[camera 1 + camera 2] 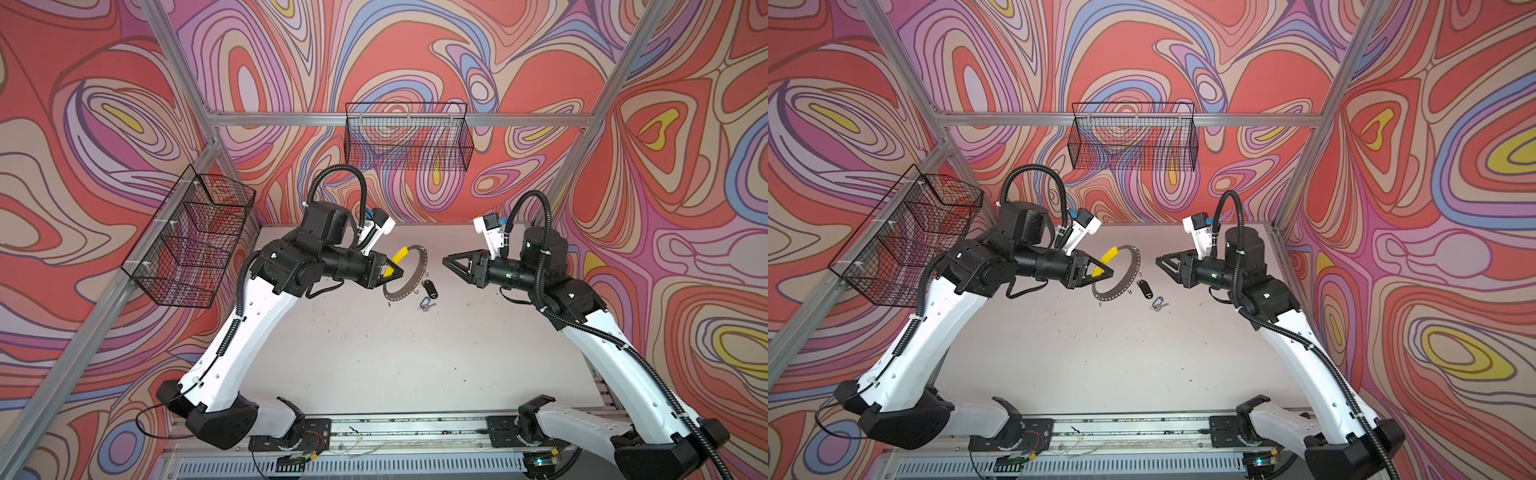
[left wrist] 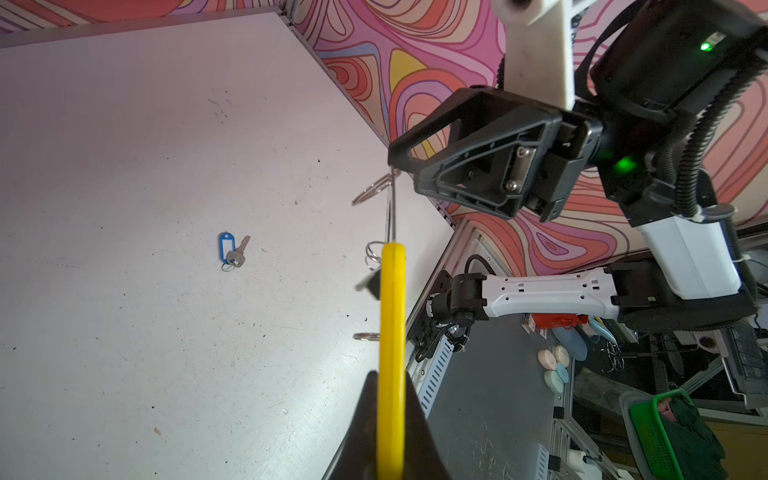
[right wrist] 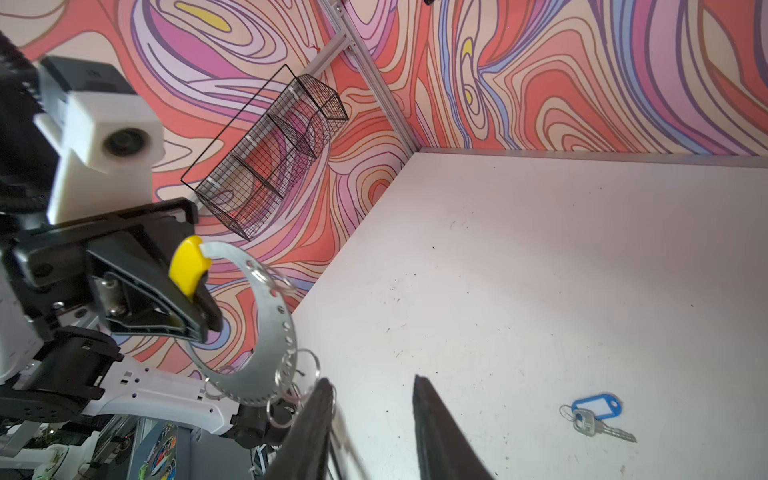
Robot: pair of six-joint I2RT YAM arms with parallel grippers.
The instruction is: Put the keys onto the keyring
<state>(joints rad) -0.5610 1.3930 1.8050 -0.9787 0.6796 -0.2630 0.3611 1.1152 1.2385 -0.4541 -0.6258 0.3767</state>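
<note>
My left gripper (image 1: 400,272) is shut on the yellow segment (image 2: 392,332) of the keyring (image 1: 420,266), holding the grey perforated hoop up above the table. Wire rings dangle from the hoop (image 3: 274,307). The black-tagged key (image 1: 1144,288) hangs in the air from its lower right side. The blue-tagged key (image 1: 424,303) lies flat on the table below (image 3: 594,411). My right gripper (image 3: 372,380) is open, close to the hoop's right side. Nothing lies against the inner side of its fingers (image 3: 320,411).
A black wire basket (image 1: 409,141) hangs on the back wall and a divided one (image 1: 191,237) on the left wall. The white table (image 1: 374,353) ends at a metal rail in front, where both arm bases stand.
</note>
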